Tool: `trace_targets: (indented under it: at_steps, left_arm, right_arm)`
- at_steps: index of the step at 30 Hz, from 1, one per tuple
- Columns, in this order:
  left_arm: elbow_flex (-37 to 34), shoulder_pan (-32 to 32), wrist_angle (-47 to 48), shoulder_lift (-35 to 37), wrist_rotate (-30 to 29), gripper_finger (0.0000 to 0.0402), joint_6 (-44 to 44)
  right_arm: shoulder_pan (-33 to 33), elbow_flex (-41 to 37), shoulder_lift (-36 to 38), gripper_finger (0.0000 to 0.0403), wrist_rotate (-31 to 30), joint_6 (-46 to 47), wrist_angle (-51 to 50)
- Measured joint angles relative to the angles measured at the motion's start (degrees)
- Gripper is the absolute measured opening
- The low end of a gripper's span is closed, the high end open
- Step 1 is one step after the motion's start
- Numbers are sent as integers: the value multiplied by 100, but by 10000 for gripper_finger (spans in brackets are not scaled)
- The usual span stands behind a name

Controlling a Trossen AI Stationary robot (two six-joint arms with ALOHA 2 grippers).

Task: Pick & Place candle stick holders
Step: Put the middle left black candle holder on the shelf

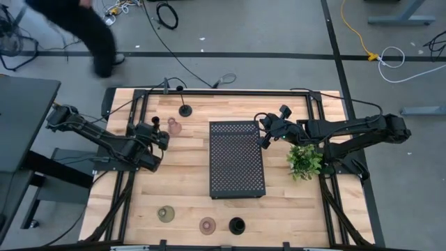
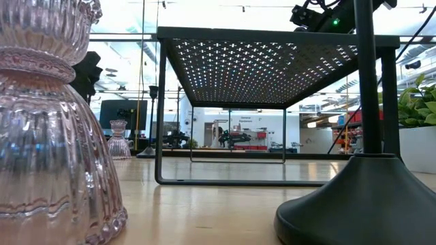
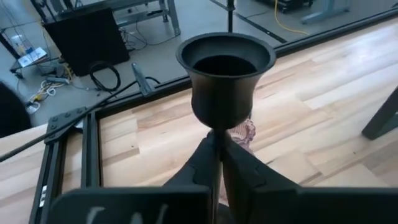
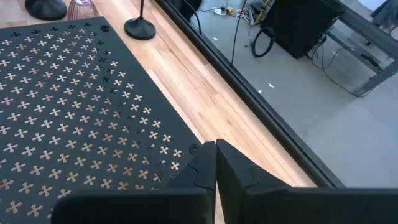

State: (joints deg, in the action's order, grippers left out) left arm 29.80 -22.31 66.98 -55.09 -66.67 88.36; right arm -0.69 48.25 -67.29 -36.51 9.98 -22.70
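The left gripper (image 3: 219, 155) is closed tightly on the thin stem of a slim black metal candle stick holder (image 3: 225, 74). The right gripper (image 4: 216, 158) is closed with nothing held, above the black perforated metal tray (image 4: 68, 99).

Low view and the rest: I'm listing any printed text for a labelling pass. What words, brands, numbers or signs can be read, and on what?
No text can be read in any view.
Far wall sign, low view: a short line of lettering, too small and blurred to read.
Left gripper housing, left wrist view: pale marks at the picture's bottom edge, blurred, unreadable.
Black perforated tray: only a cross-shaped hole pattern, no lettering.
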Motion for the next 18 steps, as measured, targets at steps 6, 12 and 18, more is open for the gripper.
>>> trace_targets:
  at_steps: [6,12,18]
  left_arm:
    - [0,2,9,0,49,11,0]
    - [0,2,11,0,95,10,-2]
    - [91,0,75,2,252,10,-45]
  right_arm:
    - [-2,0,-2,13,0,-2,0]
    - [-1,0,-2,13,6,-1,0]
    - [-1,0,-2,13,9,-2,0]
